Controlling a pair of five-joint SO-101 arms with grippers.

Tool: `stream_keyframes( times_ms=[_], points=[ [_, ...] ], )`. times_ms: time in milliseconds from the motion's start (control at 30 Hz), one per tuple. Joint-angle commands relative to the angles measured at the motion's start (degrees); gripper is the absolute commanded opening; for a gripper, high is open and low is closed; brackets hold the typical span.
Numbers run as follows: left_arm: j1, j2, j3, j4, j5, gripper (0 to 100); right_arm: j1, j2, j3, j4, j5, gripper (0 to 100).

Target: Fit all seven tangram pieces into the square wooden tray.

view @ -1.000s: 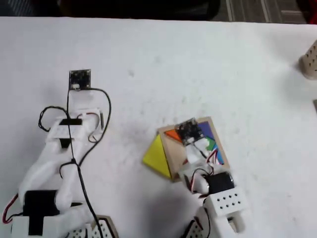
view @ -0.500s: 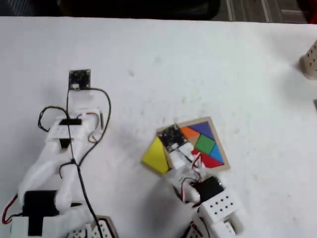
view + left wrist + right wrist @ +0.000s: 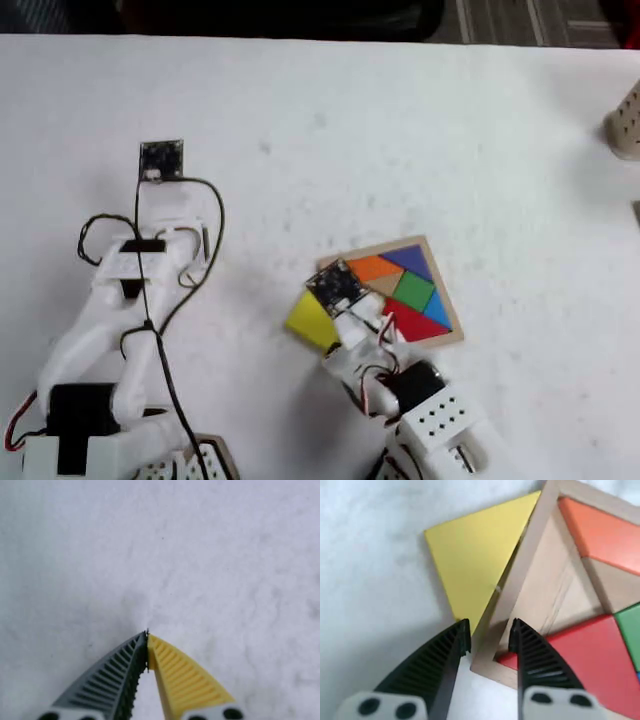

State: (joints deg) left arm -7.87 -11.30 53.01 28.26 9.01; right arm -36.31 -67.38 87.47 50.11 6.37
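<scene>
My right claw [image 3: 489, 632] hangs low over one corner of the tray [image 3: 516, 575]. Its jaws are parted by a narrow gap and grip nothing (the wooden rim runs straight under that gap). One finger sits outside the tray, above the tip of the yellow triangle [image 3: 470, 565]. The other sits inside it, above the edge of the red piece [image 3: 580, 650]. The yellow triangle lies flat on the table [image 3: 400, 120], outside the tray, with one long edge against the tray's outer wall. Just inside that wall the tray's floor is bare wood, a triangular patch between the red piece and the orange piece [image 3: 600, 530]. Deeper into the tray, the green piece [image 3: 630, 625] sits beside the red one. The purple piece [image 3: 410, 260] and the blue piece [image 3: 438, 312] lie along the tray's far side. My left claw [image 3: 146, 642] is closed tip to tip on nothing, above bare table. The left arm [image 3: 130, 290] stands well apart from the tray, off beyond the side where the yellow triangle lies.
</scene>
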Motion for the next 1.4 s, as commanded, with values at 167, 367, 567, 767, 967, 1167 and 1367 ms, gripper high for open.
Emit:
stream_keyframes(
  times_ms=[167,367,567,767,967,1167,1367],
  points=[
    [0.2,-0.8,-2.3,0.3,0.2,2,4.4,-0.5,-0.8,-0.1,-0.8,13.4],
    [0.2,-0.8,-2.3,0.4,0.2,2,5.7,8.3,-2.5,-3.3,1.4,13.4],
    [0.2,-0.8,-2.3,0.4,0.2,2,5.8,21.9,-8.8,-4.6,3.3,13.4],
    [0.2,-0.8,-2.3,0.3,0.2,2,4.0,23.8,-10.8,-4.5,-0.2,13.4],
    [0.2,-0.8,-2.3,0.3,0.2,2,6.6,24.4,-10.7,-5.8,-1.6,11.9],
    [0.3,-0.8,-2.3,0.4,0.2,2,19.2,24.4,-10.7,-10.8,-1.5,3.4],
    [4.5,-1.4,0.4,0.1,0.2,2,25.5,24.4,-10.8,-11.6,-1.5,1.7]
  ],
)
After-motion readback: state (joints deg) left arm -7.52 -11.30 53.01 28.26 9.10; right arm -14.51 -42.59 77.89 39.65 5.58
